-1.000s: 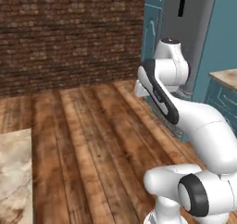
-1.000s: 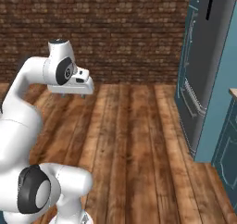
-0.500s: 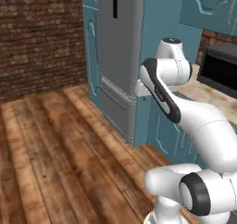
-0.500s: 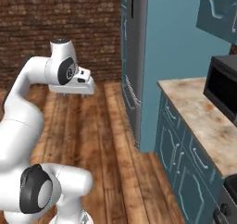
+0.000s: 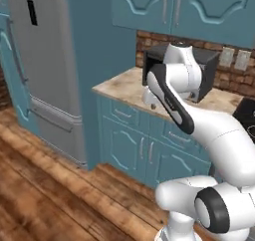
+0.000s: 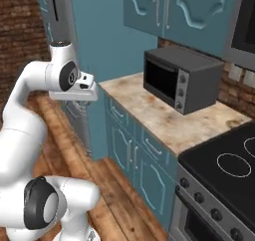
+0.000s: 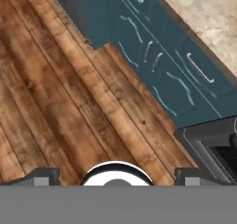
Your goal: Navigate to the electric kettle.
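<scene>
1. The two-finger gripper [image 7: 115, 174] hangs over the brown plank floor [image 7: 55, 107]; its dark tips sit wide apart at the hand view's bottom edge, holding nothing.
2. The dark grey toaster oven [image 6: 182, 78] stands on the beige stone counter [image 6: 164, 118]; in the left base view the white arm [image 5: 174, 95] partly hides it.
3. The black stove [image 6: 224, 165] is cut off at the right edge.
4. I can make out no electric kettle on the counter.

White arm folded high, claw [image 7: 115, 176] aimed floorward (fingers apart)
</scene>
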You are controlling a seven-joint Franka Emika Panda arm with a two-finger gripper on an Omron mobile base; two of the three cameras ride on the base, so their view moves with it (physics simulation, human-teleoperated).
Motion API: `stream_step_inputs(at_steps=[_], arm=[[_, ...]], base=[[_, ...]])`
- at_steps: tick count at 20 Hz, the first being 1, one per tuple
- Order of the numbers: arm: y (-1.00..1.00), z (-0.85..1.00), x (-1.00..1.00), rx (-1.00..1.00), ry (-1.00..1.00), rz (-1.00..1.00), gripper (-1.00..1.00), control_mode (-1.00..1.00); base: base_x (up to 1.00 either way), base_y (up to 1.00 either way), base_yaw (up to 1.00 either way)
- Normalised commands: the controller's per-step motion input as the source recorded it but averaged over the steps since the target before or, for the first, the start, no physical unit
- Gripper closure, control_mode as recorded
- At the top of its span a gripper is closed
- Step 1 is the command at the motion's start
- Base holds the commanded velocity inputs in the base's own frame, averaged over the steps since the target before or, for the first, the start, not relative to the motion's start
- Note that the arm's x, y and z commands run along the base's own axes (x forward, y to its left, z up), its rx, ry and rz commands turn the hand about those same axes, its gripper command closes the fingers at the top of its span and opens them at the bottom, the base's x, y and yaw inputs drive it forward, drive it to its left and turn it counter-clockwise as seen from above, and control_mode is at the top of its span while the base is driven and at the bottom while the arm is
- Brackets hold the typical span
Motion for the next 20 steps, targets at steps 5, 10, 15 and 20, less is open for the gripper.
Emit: stream_step_inputs(at_steps=[5,10,15,20], arm=[[0.00,0.00,0.00,0.00,0.00,0.00,-1.00,1.00],[0.00,0.00,0.00,0.00,0.00,0.00,-1.00,1.00],[0.00,0.00,0.00,0.00,0.00,0.00,-1.00,1.00],[0.00,0.00,0.00,0.00,0.00,0.00,-1.00,1.00]], base=[[0.00,-0.40,-0.67],[0.01,-0.50,-0.65],[0.13,-0.90,-0.59],[0.14,-1.00,-0.61]])
